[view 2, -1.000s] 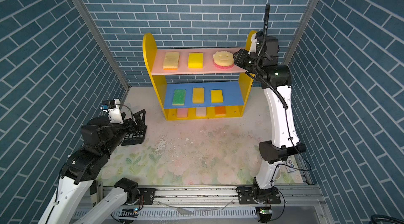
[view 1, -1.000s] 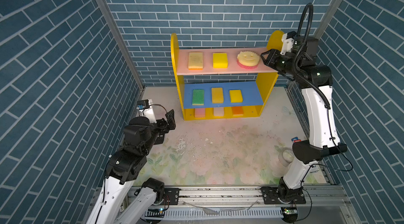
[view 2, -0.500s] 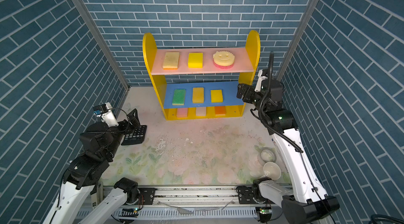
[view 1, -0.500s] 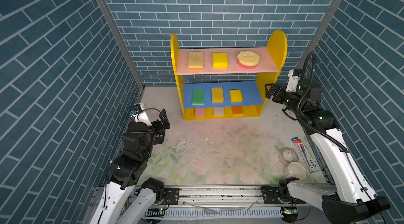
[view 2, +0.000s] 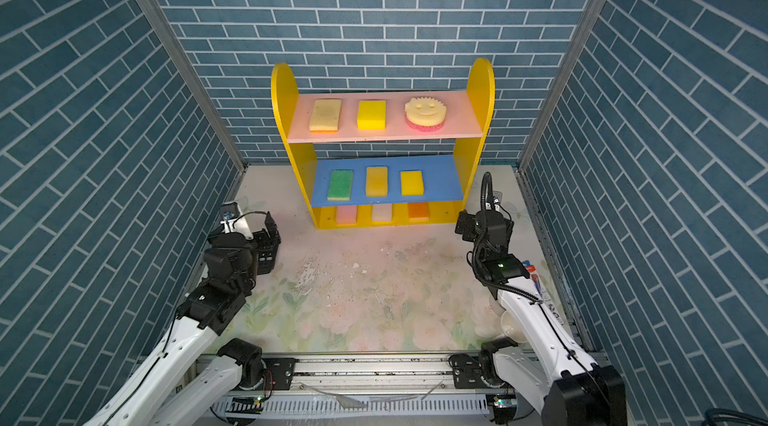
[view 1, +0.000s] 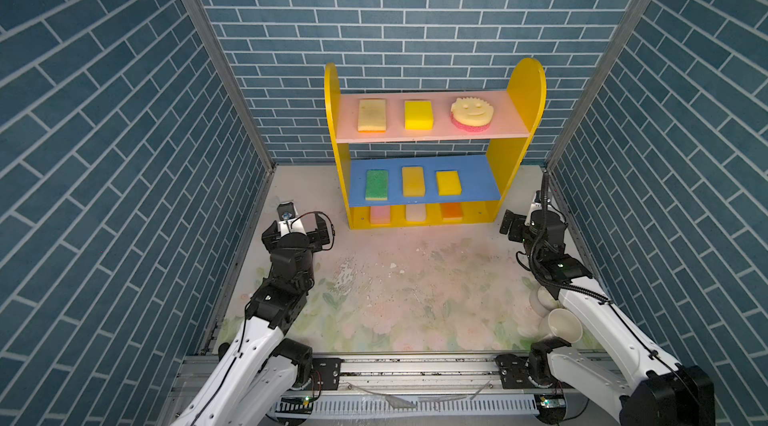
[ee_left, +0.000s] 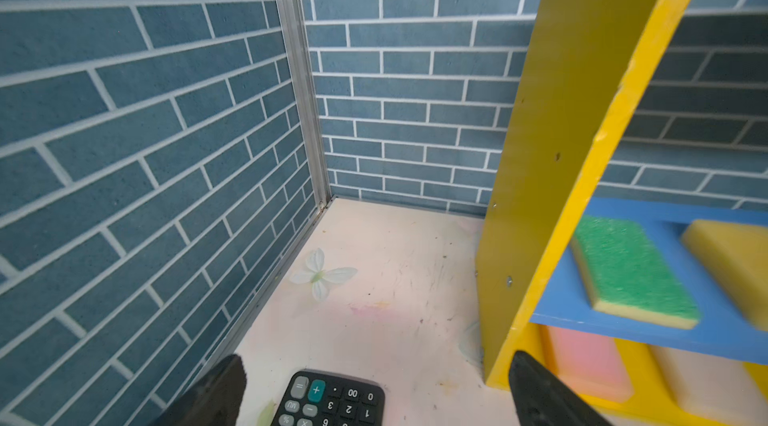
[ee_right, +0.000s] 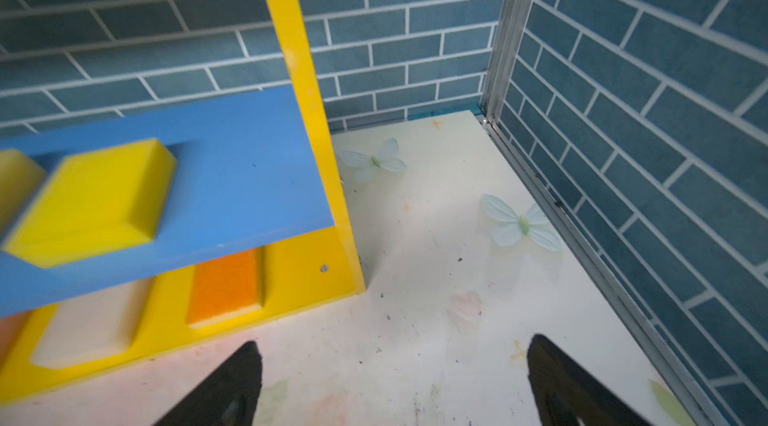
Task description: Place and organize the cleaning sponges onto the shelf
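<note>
Our left gripper (ee_left: 376,361) and right gripper (ee_right: 390,345) both stand with jaws wide apart, empty, low beside the yellow-sided three-level wooden shelf (view 1: 525,83), where we see nine colourful foam cleaning sponges (view 1: 418,114) lying three per board.

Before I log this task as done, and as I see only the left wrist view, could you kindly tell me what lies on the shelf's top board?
Observer: Three sponges in a row: a tan sponge, a yellow sponge and the smiley sponge.
Operator: Thanks. Is the other arm holding anything?
Observer: No, the right gripper is open and empty, near the right panel of the shelf.
Operator: And the right end of the base?
Observer: An orange sponge lies there.
</note>
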